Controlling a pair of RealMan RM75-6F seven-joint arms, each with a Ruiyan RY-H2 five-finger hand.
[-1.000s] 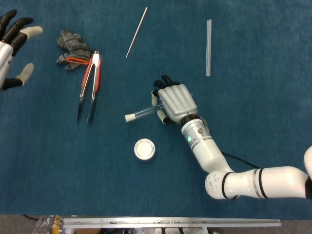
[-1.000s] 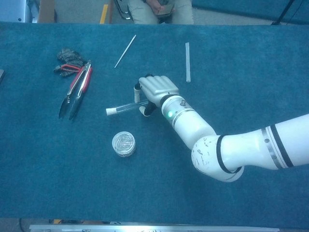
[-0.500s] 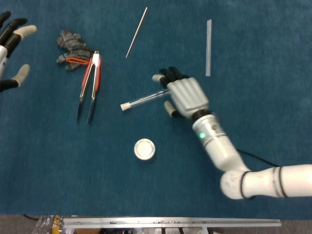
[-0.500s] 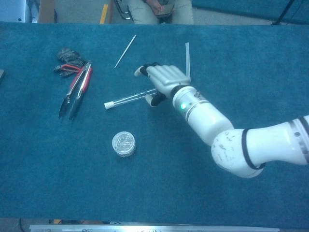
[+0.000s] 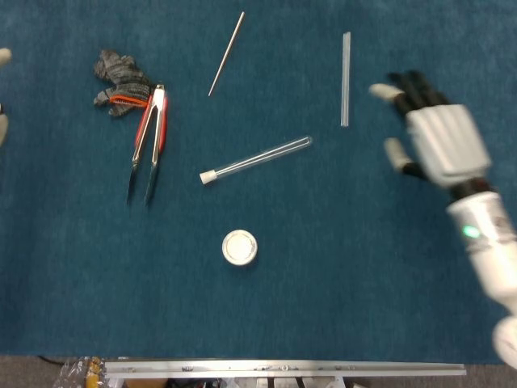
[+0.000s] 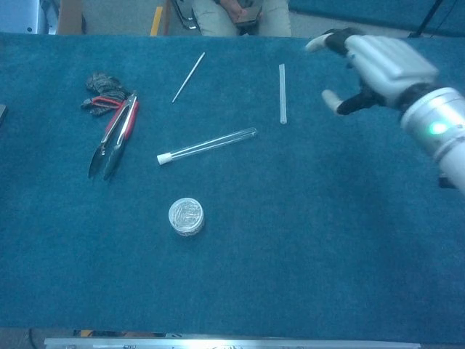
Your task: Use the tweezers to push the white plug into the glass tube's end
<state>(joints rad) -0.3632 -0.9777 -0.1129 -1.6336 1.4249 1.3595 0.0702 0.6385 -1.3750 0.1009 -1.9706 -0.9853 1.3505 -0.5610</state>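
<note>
The glass tube (image 5: pixel 257 158) (image 6: pixel 208 145) lies slanted on the blue cloth with nothing holding it. A white plug (image 5: pixel 208 175) (image 6: pixel 165 158) sits at its lower-left end. The red-handled tweezers (image 5: pixel 148 144) (image 6: pixel 112 138) lie to the left of the tube, untouched. My right hand (image 5: pixel 432 133) (image 6: pixel 378 67) hovers far right of the tube, fingers spread and empty. Of my left hand only two pale fingertips (image 5: pixel 3 58) show at the left edge of the head view, well apart, with nothing between them.
A grey glove (image 5: pixel 117 77) (image 6: pixel 100 91) lies just behind the tweezers. A thin metal rod (image 5: pixel 226 53) (image 6: pixel 188 76) and a clear straight rod (image 5: pixel 346 79) (image 6: pixel 282 93) lie at the back. A small round jar (image 5: pixel 240 247) (image 6: pixel 186 217) stands in front of the tube.
My right hand let go of the tube and moved up and far to the right. The tube now lies free, its right end swung farther back. My left hand slid almost out of view.
</note>
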